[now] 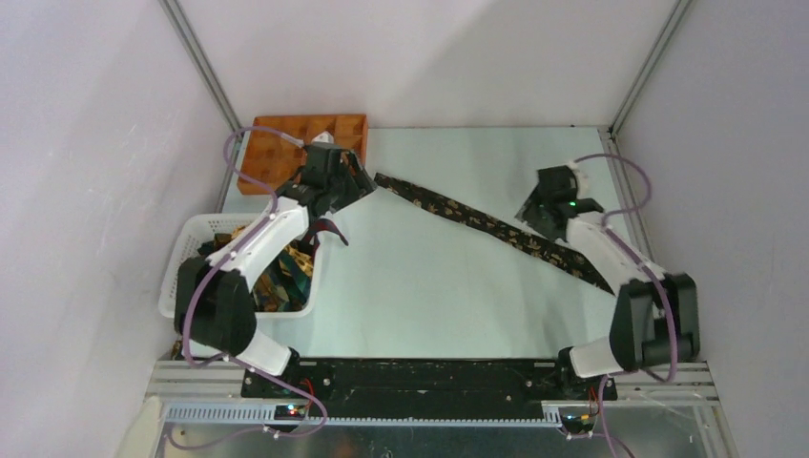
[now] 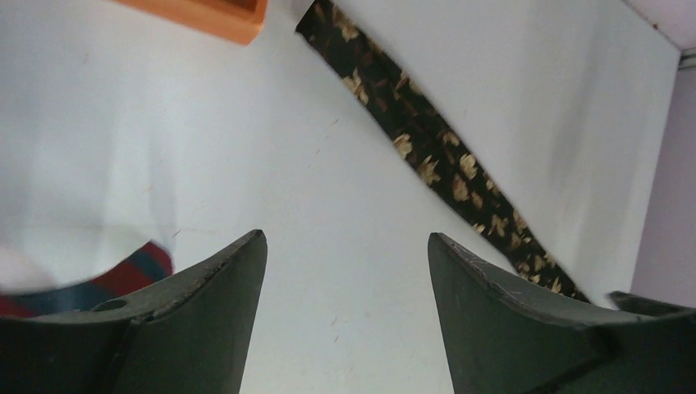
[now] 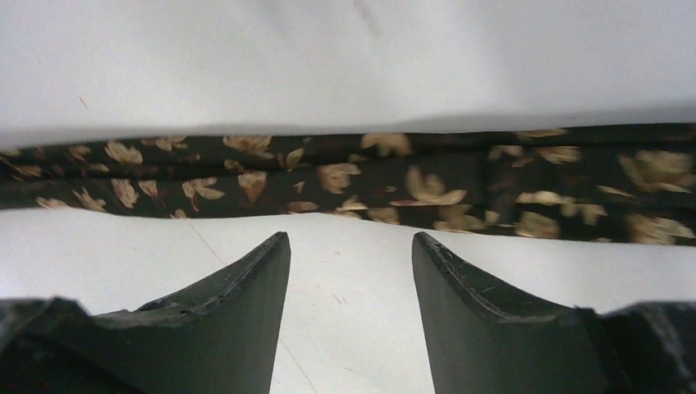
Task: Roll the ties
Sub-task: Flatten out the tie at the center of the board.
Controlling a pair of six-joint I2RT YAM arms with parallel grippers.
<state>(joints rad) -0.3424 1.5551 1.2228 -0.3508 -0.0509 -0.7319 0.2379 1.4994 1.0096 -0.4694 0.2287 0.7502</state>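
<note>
- One tie (image 1: pixel 487 224) lay flat on the desk (image 1: pixel 429 296), stretched out in a long diagonal. Its far end was just beside the orange tray (image 1: pixel 286 148), and its near end reached the right edge beside the right arm.
- The fabric was dark with a gold leafy print. In the right wrist view the tie (image 3: pixel 345 185) crossed the whole frame from side to side, with a lengthwise fold showing along it.
- More ties (image 1: pixel 286 277) of different colours lay heaped in the white basket (image 1: pixel 191 234) on the left side of the desk.
- The right gripper (image 3: pixel 350 238) pointed down at the middle stretch of the tie. Its jaws stood moderately apart with only bare desk between them, and the fingertips were just short of the fabric's near edge. They did not touch it.
- The right arm rose from its base, bent at the elbow and reached towards the far right of the desk.
- The left gripper (image 2: pixel 345 242) stood wide apart and held nothing. It hovered over bare desk near the tie's far end (image 2: pixel 435 160) and the corner of the orange tray (image 2: pixel 217 12).
- The left arm stretched from its base over the basket towards the tray.
- A red-and-blue striped strip (image 2: pixel 123 275) showed beside the left finger; what it was could not be told.
</note>
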